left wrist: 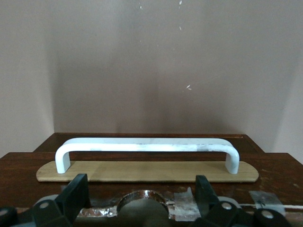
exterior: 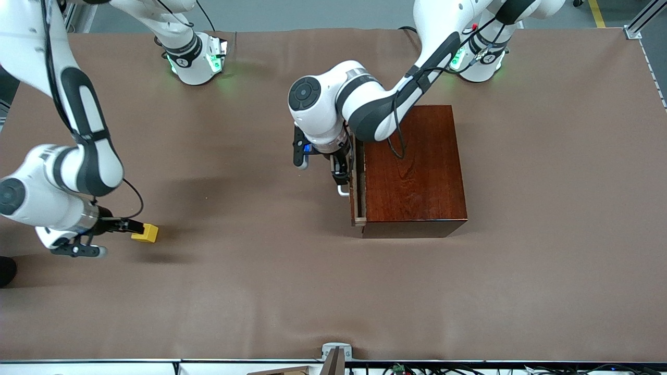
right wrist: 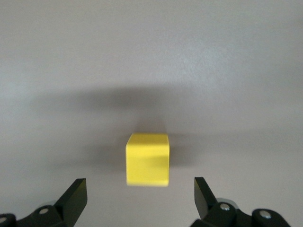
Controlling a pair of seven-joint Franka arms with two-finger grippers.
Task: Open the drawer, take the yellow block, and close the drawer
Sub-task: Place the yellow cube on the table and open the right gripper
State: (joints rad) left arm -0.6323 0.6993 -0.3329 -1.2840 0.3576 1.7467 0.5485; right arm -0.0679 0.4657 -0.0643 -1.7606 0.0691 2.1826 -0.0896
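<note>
Box (exterior: 414,169): dark red-brown wood, standing toward the left arm's end of the table (exterior: 333,291).
Drawer (exterior: 357,187): nearly shut, only a thin pale edge out of the box.
Handle (left wrist: 147,147): white bar on the drawer front.
Left gripper (exterior: 341,174): just in front of the handle, fingers (left wrist: 75,194) spread, holding nothing.
Block (exterior: 145,233): yellow, on the table at the right arm's end, well apart from the box.
Right gripper (exterior: 130,226): well above the block, fingers (right wrist: 75,195) apart, not gripping it.

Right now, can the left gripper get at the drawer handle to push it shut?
Probably yes: the left gripper sits open right at the white handle of the slightly open drawer, nothing between.
</note>
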